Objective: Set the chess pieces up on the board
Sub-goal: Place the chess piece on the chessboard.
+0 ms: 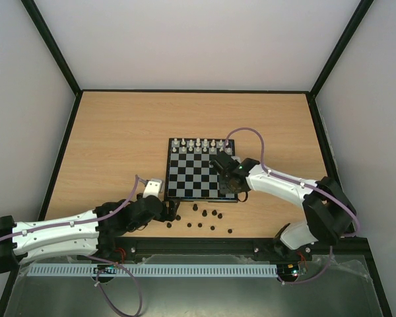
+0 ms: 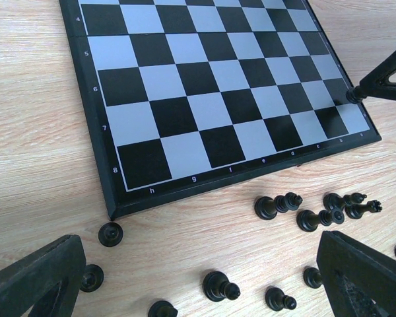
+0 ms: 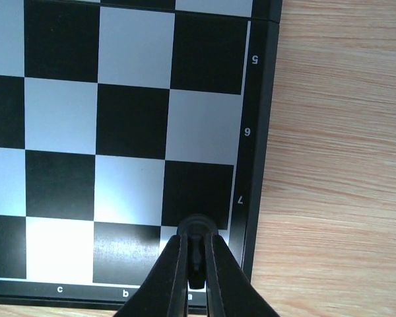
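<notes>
Left end effector [image 2: 201,264], fingers apart, hovers over loose black chess pieces [image 2: 277,206] on the counter [image 2: 39,132] just before the board [image 2: 211,99]. Right end effector [image 3: 196,257] is clamped on one black piece [image 3: 197,228] at its near right corner.

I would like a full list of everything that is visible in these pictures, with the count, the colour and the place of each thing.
small square chessboard with black and grey-white squares: one, black border, middle of the table.
small white chess pieces: two rows, exact count unclear, white, far edge of the board.
tiny loose black chess pieces: about a dozen, black, on the table along the board's near edge.
held black chess piece: one, black, at the board's corner square by the letter a.
light wooden table: one, tan, under everything.
left gripper: one, black, open above the loose pieces.
right gripper: one, black, shut on the held piece.
</notes>
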Robot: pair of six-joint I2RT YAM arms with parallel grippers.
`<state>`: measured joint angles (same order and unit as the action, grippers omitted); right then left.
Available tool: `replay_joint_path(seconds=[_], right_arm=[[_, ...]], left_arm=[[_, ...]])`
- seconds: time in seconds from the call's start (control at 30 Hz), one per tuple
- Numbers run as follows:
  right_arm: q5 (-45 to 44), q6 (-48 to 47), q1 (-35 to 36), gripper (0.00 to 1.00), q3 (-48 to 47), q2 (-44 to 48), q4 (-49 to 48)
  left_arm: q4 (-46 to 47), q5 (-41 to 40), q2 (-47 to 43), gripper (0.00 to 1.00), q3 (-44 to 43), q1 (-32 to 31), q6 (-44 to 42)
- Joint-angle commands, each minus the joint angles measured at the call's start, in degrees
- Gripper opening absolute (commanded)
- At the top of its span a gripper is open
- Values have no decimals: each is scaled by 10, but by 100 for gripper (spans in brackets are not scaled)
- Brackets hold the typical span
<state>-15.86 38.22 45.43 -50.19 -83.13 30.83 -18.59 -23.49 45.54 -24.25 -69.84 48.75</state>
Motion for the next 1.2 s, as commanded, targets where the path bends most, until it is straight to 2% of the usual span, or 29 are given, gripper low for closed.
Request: replay_joint_path(seconds=[0.0, 0.97, 1.17], right_arm=[[16, -23, -14, 5, -9, -15, -5], [19, -44, -32, 8, -7, -41, -19], [20, -43, -32, 12, -5, -31, -14]], left_arm=[[-12, -13, -1, 99, 8, -5, 5], [-16, -15, 2, 99, 10, -5, 11], [-17, -15, 0, 99, 11, -5, 13]])
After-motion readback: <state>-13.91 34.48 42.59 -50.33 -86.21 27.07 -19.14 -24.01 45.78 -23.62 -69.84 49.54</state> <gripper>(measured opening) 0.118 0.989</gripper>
